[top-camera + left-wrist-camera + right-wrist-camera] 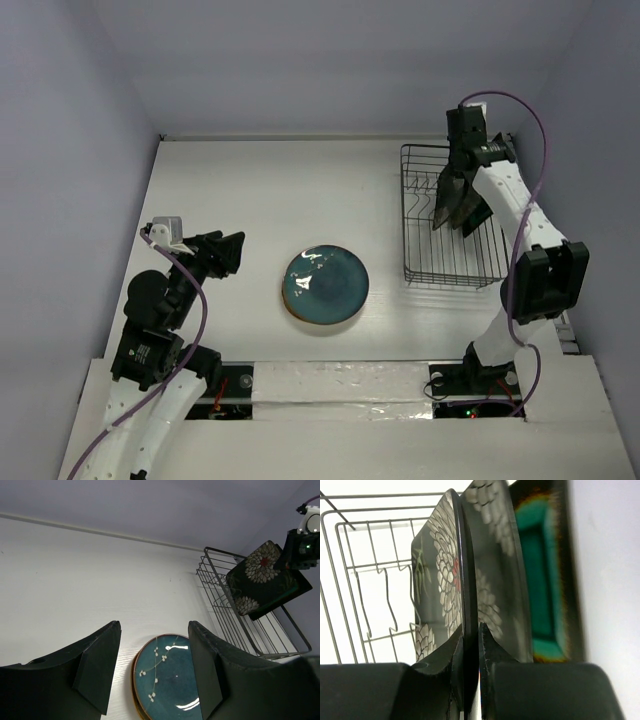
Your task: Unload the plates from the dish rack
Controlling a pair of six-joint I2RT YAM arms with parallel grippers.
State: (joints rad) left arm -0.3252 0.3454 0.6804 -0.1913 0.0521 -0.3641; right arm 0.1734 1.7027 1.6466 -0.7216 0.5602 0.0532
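The dish rack [455,255] of dark wire stands at the right; it also shows in the left wrist view [235,620]. My right gripper [452,203] is over the rack, shut on the edge of the square black plate with white flowers [255,575]. It holds the plate tilted, partly above the rack's rim. In the right wrist view my gripper [471,630] pinches that plate [440,575] edge-on. A square teal plate with a dark rim [542,580] is close behind it. The round teal plate [325,285] lies flat mid-table, a brownish rim showing under it. My left gripper [228,254] is open and empty, left of it.
Upright prongs [387,605] stand in the rack to the left of the held plate. The back wall edge [290,138] is behind the rack. The table's right edge lies just beyond the rack. White table [250,190] lies between the round plate and the rack.
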